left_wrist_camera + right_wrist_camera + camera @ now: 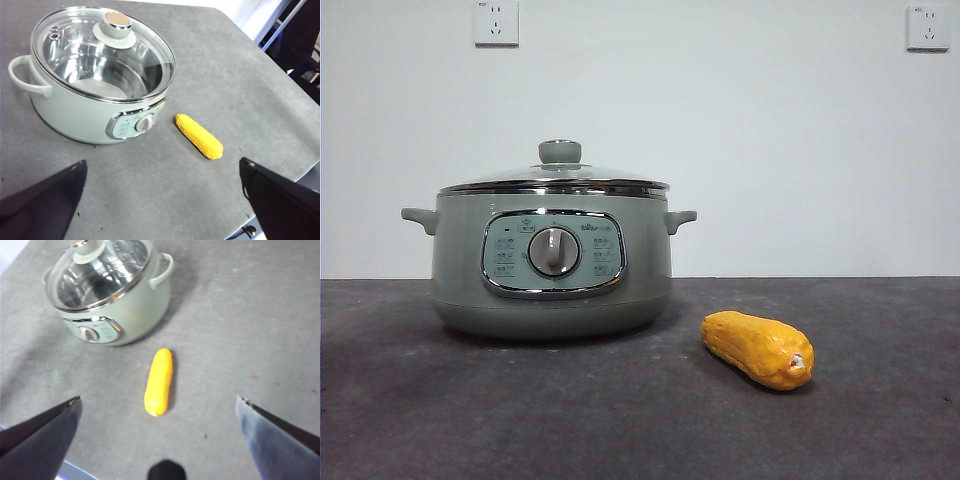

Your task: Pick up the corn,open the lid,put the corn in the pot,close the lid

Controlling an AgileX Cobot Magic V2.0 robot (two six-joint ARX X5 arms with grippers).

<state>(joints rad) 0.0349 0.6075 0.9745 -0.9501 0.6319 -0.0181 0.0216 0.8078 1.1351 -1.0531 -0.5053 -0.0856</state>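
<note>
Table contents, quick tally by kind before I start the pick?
Pot: 1
Lid, on the pot: 1
Corn, lying beside the pot: 1
Total: 3

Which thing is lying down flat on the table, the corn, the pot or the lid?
The corn lies on its side on the table, beside the pot. The pot stands upright, and the lid sits on top of it.
</note>
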